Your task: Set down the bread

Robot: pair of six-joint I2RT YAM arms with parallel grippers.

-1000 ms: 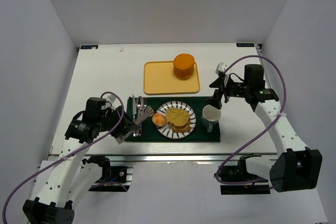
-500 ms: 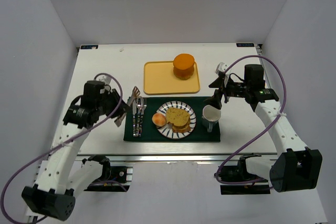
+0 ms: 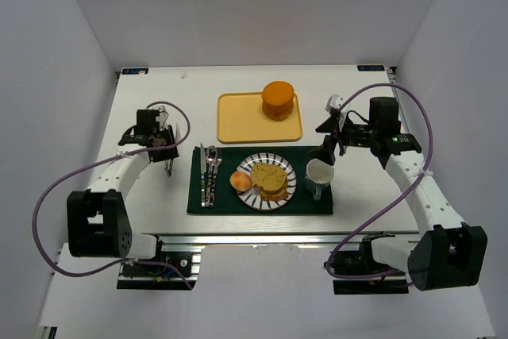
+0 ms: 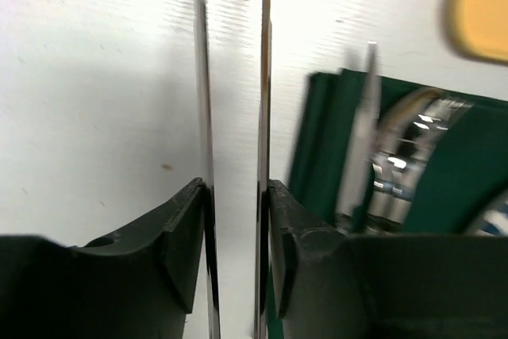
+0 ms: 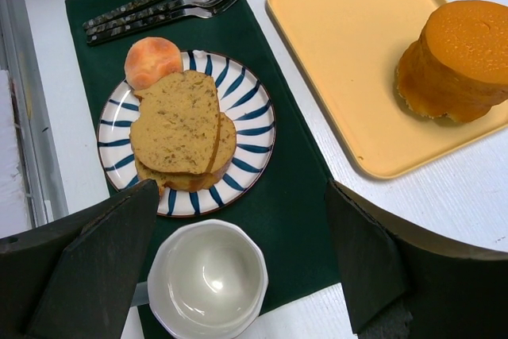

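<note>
Reading outward from your right fingers (image 5: 103, 252): they stood wide apart and empty, hanging above the white cup (image 5: 208, 279) and the near rim of the striped plate (image 5: 258, 117). Your left fingers (image 4: 178, 236) were parted by only a narrow gap, with bare bench (image 4: 95, 77) showing through it and metal tongs held. They hung over the bench just left of the green placemat (image 4: 317, 140), well apart from the plate.

The bread (image 5: 178, 129) lay on the plate as two slices, one overlapping the other, just beside a small round peach-coloured item (image 5: 153, 61) at the plate's edge. Beyond the plate, cutlery (image 5: 167, 1) lay on the placemat. Further out, a thick orange puck (image 5: 464, 57) sat on a yellow tray (image 5: 349, 45).

Judged from this layout, the placing looked done: both slices rested on the plate and the left fingers held only the tongs. What remained, at most, was for you to set down the tongs and draw the arms clear.

No brand, label or writing could be read. Two small tags (image 3: 135, 71) at the far corners of the bench in the top view were too small to make out.
</note>
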